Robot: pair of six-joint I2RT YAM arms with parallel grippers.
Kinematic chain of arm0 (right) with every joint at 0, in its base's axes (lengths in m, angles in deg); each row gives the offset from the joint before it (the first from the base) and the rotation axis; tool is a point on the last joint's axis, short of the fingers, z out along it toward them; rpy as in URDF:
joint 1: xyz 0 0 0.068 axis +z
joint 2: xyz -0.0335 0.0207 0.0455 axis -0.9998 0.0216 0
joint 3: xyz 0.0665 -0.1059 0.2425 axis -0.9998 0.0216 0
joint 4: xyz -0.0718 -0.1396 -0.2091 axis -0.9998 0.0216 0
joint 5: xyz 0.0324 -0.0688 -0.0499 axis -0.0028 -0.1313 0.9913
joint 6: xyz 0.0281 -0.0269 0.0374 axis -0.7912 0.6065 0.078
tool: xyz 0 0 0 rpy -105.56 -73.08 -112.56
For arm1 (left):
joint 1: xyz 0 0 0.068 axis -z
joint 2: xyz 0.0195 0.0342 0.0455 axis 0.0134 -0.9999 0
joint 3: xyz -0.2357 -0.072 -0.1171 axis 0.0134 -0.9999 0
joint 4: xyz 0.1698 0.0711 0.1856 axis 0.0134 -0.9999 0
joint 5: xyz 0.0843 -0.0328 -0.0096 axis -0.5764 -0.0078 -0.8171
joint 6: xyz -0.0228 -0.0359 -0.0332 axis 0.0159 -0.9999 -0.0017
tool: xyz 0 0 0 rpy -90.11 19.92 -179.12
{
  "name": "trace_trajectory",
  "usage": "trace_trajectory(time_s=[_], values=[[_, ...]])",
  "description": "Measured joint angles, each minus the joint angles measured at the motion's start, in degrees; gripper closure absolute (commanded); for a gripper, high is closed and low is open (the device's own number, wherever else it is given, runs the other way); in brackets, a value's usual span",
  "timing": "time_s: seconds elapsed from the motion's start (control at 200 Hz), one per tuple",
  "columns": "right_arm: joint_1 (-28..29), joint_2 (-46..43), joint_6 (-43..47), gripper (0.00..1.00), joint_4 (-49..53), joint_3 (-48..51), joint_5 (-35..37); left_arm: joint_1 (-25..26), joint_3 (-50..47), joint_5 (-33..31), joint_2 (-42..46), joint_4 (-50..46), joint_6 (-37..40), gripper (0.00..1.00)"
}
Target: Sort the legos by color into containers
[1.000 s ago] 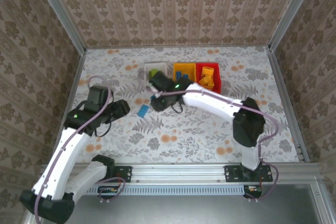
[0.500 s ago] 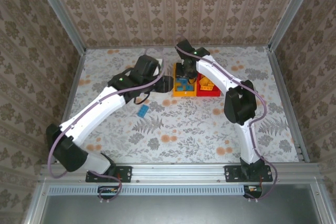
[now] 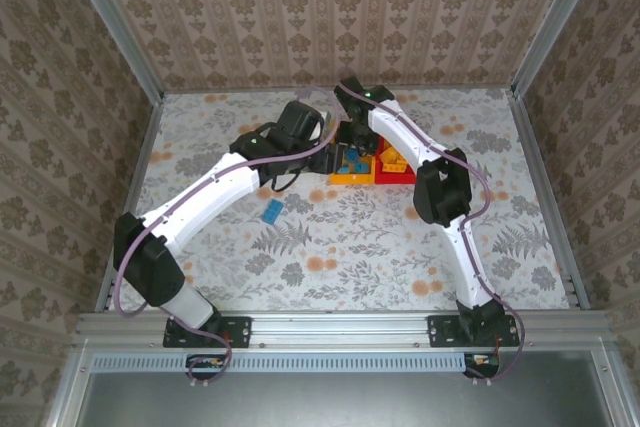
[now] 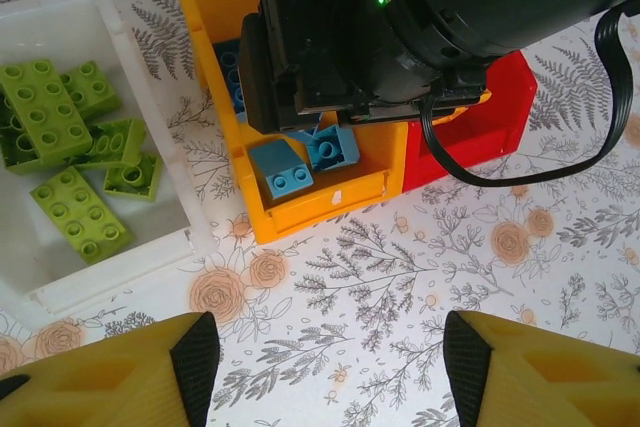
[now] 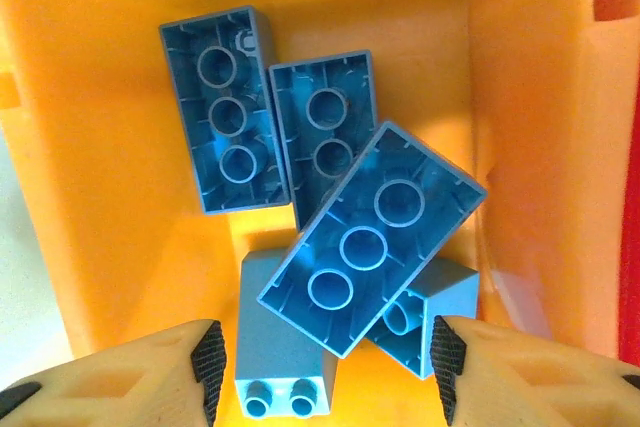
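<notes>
My right gripper hangs open over the yellow-orange bin, which holds several blue bricks. Nothing is between its fingers. My left gripper is open above bare tabletop just in front of the bins. The white bin at the left holds lime green bricks. The red bin at the right holds orange bricks. One blue brick lies on the table.
The three bins stand side by side at the back middle of the flower-patterned table. The two arms meet close together over them, and the right gripper's black body covers much of the yellow-orange bin. Metal rails edge the table.
The right gripper went from above the table near the loose blue brick over to the yellow-orange bin. The left arm swung from the table's left to the bins.
</notes>
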Motion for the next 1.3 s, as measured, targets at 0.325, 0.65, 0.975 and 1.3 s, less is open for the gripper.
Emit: trace_trajectory(time_s=[0.325,0.65,0.975,1.3], values=[[2.56,-11.58,0.68,0.45,-6.69,8.55,-0.33,-9.49,-9.07,-1.68,4.81,-5.88,-0.85,0.26],[4.57,-43.28,6.78,0.23,-24.17,44.22,-11.56,-13.6,-12.46,-2.56,-4.33,-10.99,2.49,0.23],[6.97,-47.06,12.11,0.21,-26.86,60.22,-22.05,-13.97,-13.55,-1.03,-11.45,-11.15,4.85,0.27],[7.72,-47.1,12.09,0.23,-27.34,60.37,-22.91,-14.47,-16.06,-1.03,-14.93,-8.9,5.6,0.48]])
